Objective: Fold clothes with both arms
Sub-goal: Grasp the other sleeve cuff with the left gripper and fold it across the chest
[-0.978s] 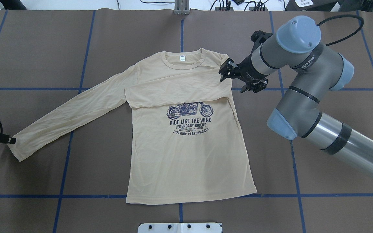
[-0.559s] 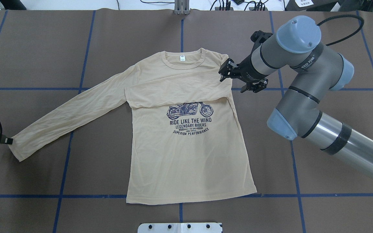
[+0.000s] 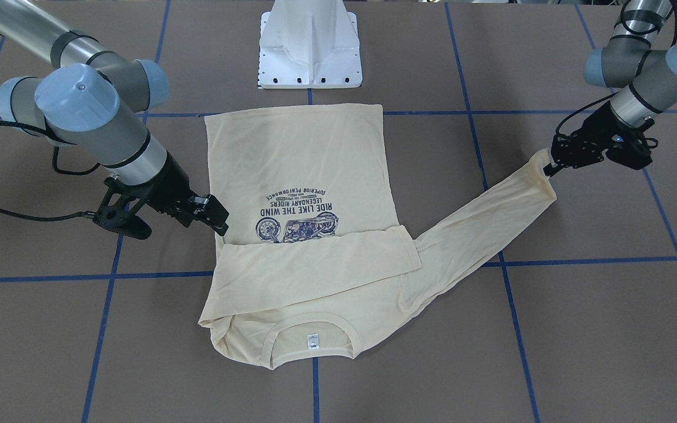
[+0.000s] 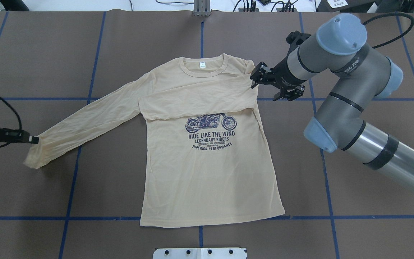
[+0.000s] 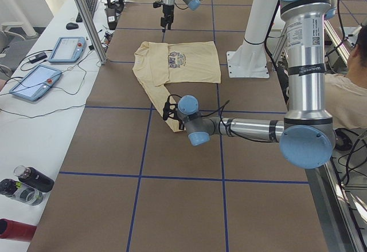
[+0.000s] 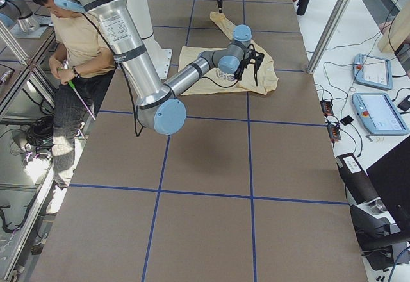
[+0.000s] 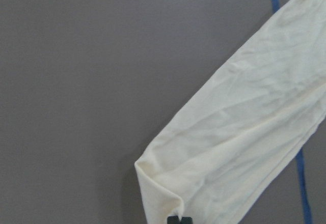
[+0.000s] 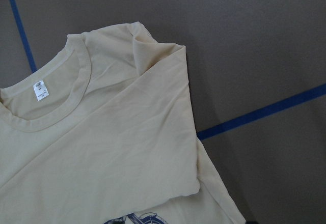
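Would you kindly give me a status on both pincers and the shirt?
Left pincer shut on sleeve cuff, raised. Right pincer open beside shoulder. T-shirt flat, other sleeve folded across chest. Nothing seen blocking.

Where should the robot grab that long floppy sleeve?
By its cuff, coming in from the outer end, as the left gripper does. The sleeve lies stretched straight out, so its free tip should drag the rest along.

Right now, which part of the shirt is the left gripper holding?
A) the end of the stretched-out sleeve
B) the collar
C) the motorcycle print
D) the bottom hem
A: the left gripper is pinched shut on the cuff end of the sleeve, which stretches out sideways from the shirt.
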Available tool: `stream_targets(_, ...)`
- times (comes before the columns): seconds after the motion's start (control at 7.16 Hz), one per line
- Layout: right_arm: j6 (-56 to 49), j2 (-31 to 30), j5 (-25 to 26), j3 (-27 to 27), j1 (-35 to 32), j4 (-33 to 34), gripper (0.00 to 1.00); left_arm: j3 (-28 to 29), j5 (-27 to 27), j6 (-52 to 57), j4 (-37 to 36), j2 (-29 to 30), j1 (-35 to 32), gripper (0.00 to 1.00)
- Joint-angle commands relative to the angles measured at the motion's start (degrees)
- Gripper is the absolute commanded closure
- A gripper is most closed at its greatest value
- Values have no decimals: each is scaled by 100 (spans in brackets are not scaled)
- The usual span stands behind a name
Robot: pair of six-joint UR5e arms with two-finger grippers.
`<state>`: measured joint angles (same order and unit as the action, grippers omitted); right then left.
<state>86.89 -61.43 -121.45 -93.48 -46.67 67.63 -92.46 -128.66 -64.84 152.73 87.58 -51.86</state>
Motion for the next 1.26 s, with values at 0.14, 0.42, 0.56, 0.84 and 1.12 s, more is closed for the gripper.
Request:
stream_targets(0.14, -574, -491, -248, -144, -386, -22, 17, -9, 96, -1500, -1983, 2517, 9, 100)
stream_targets(0.42, -908, -703, -257, -144, -562, -39, 18, 53, 235, -2040, -2546, 3597, 236, 100)
stream_targets(0.56, -962, -756, -248, -144, -589, -48, 18, 87, 985, -2084, -2564, 3957, 716, 100)
stream_targets(0.84, -954, -765, -248, -153, -650, -48, 18, 664, 1370, -2383, -2555, 4834, 1028, 100)
stream_targets(1.12, -954, -765, -239, -153, -642, -48, 18, 1316, 1562, -2358, -2529, 5427, 1273, 100)
